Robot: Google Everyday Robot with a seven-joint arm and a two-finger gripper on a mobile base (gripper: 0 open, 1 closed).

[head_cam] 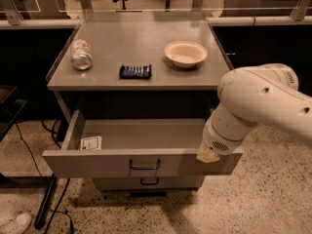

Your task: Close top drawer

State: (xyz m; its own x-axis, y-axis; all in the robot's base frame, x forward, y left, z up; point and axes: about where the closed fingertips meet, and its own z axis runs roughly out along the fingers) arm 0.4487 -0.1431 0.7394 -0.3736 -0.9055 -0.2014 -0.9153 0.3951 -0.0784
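The top drawer [97, 163] is a wide grey metal drawer, pulled far out of the cabinet, with a small dark wire handle [145, 165] at the centre of its front. A small white card [90, 143] lies inside at the left. My gripper [207, 155] is at the right end of the drawer front, at its top edge. The white arm [258, 101] reaches in from the right and covers most of the gripper.
On the cabinet top [141, 38] are a can on its side [81, 54], a dark blue packet [135, 71] and a beige bowl [185, 53]. A lower drawer with a similar handle [149, 181] sits below. A black stand and cables [46, 206] are at the left.
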